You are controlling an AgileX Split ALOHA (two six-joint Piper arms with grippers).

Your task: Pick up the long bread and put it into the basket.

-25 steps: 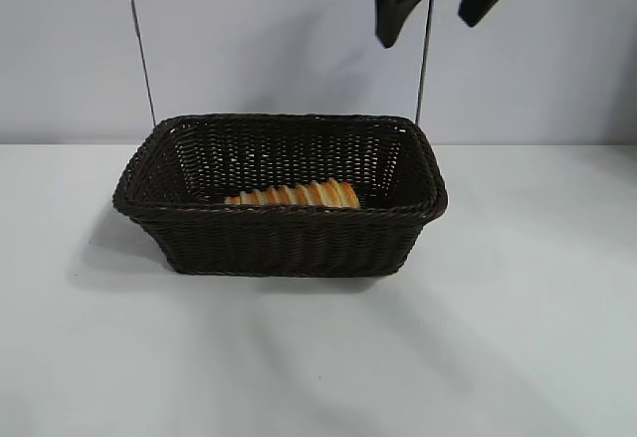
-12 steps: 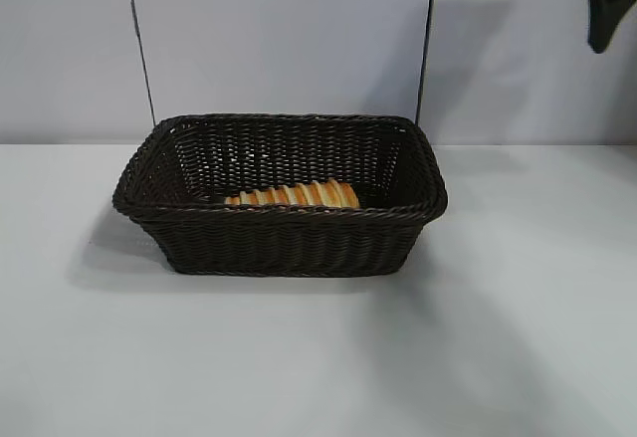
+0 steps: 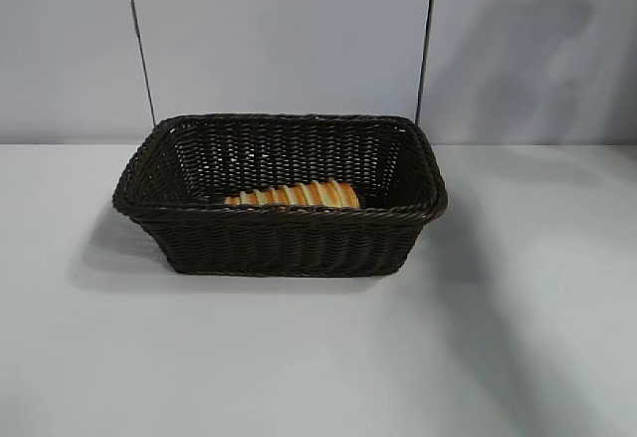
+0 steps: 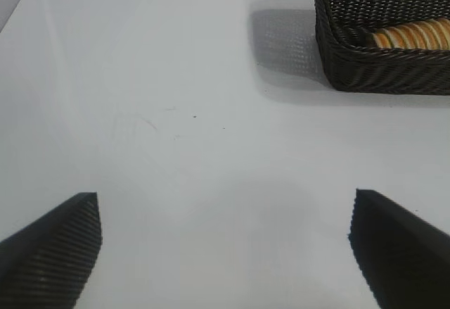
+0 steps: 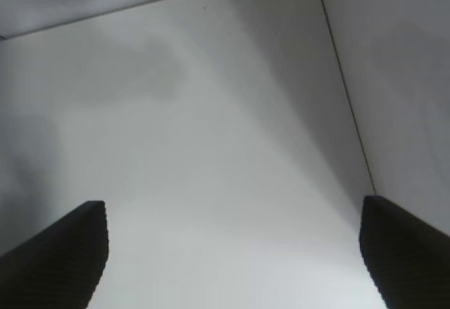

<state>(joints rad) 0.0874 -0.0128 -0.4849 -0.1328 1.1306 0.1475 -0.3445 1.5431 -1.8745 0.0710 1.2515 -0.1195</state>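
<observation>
On white table [image 3: 318, 357], basket [image 3: 279, 243] (bread [image 3: 294, 195] inside)

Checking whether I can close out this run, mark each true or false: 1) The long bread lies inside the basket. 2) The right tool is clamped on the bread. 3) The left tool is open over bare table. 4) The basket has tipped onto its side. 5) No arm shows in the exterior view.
1) True: the long bread lies inside the basket.
2) False: the right tool is open and empty, with only the white surface in its view.
3) True: the left tool is open over the table, apart from the basket.
4) False: it stands upright.
5) True.
</observation>
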